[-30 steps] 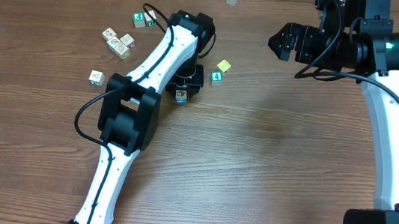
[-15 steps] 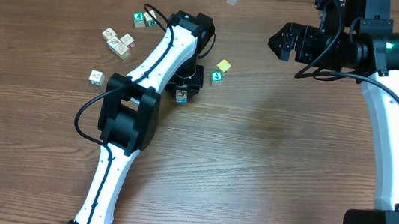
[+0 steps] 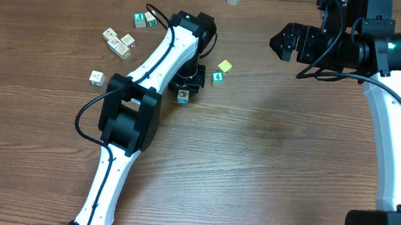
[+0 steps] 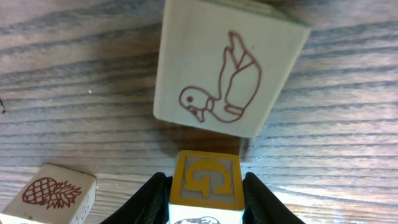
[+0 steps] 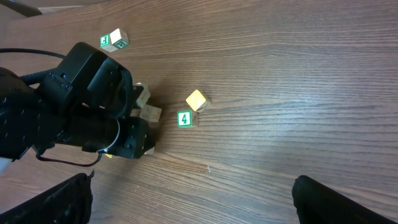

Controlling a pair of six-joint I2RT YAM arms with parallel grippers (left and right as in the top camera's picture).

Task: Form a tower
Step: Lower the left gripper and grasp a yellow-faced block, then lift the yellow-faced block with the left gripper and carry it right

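a: where was the tower, and what had hold of it?

b: the tower [image 3: 182,97] stood just off the worktop's [image 3: 269,173] middle, toward ten o'clock, under the left pincer [image 4: 205,194]. its fingers [image 4: 149,198] pressed both flanks of the yellow-framed cube [image 4: 206,177], so i read it as clamped on that cube. how many layers sat beneath, i couldn't tell.

a: and the step in hand?

b: gripping that cube to lift it, i'd judge. done well, it wanted the faces square and the fingers flush before lifting. then the fingers should hold evenly and lift straight up, so the cube stayed level. the pineapple cube [image 4: 53,190] at eight o'clock of it and the duck cube [image 4: 227,74] at twelve lay close, and a wide swing could nudge either.

a: the right side?

b: the right pincer [image 3: 278,40] hung at two o'clock, jaws wide apart, holding nothing, well apart from the tower.

a: how would the pieces handle?

b: they looked like small wooden cubes: hard, flat-faced and sharp-cornered, with pictures printed on pale wood. i'd expect them to be light, with smooth faces giving little friction, so a tilted one would slide. the worktop was brown wood grain, flat and matte.
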